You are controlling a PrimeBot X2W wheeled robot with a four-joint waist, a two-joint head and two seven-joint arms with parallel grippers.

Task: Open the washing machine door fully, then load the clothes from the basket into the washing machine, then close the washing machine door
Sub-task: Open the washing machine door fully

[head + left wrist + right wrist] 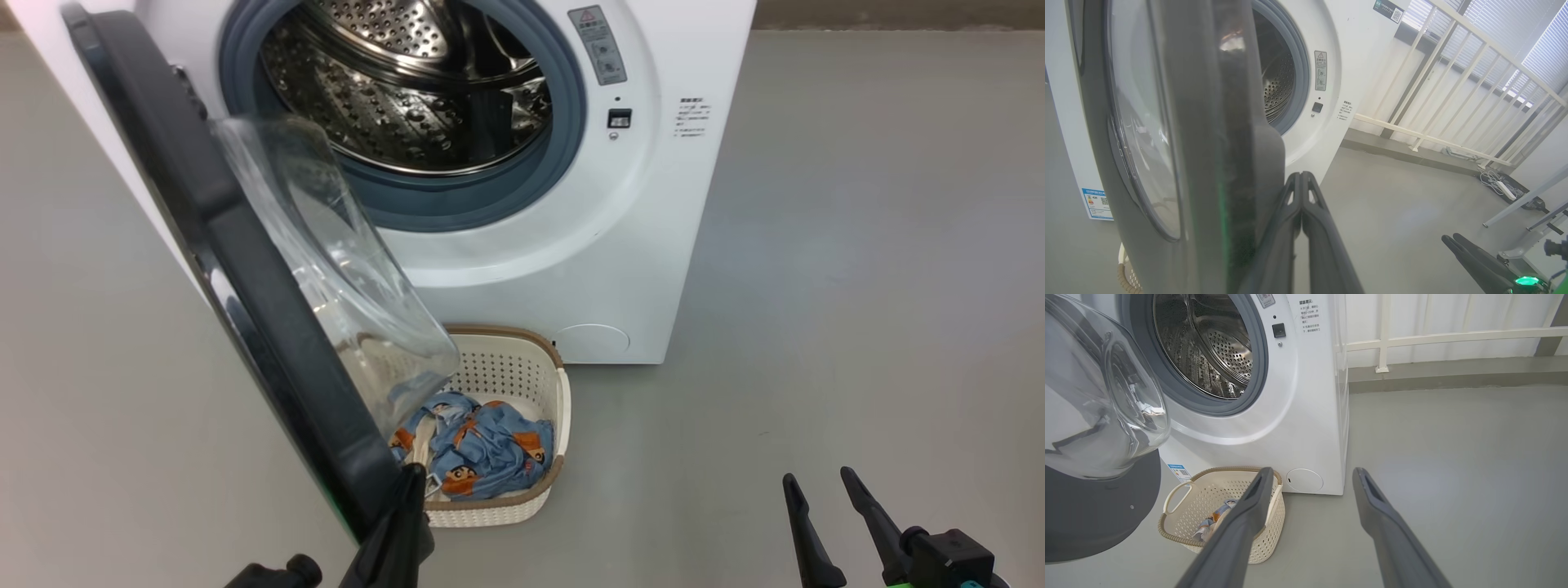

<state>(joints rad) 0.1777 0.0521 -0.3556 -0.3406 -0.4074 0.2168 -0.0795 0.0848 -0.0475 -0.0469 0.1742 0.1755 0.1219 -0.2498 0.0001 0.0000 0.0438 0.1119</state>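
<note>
Washing machine door (253, 278) stands swung out on its left-hand hinge, seen edge-on from the head view, its clear glass bowl (343, 269) bulging toward the open steel drum (408, 90). The white washing machine (571, 245) sits on a grey floor (816, 286). Just in front of it, partly under the door, is the cream basket (522, 359) with the blue patterned clothes (486, 449) bundled inside. The left gripper (412, 478) has its fingers pressed together, holding nothing, its tip right against the door's lower edge. The right gripper (818, 475) is spread wide and empty, above the floor, well to the right of the basket.
</note>
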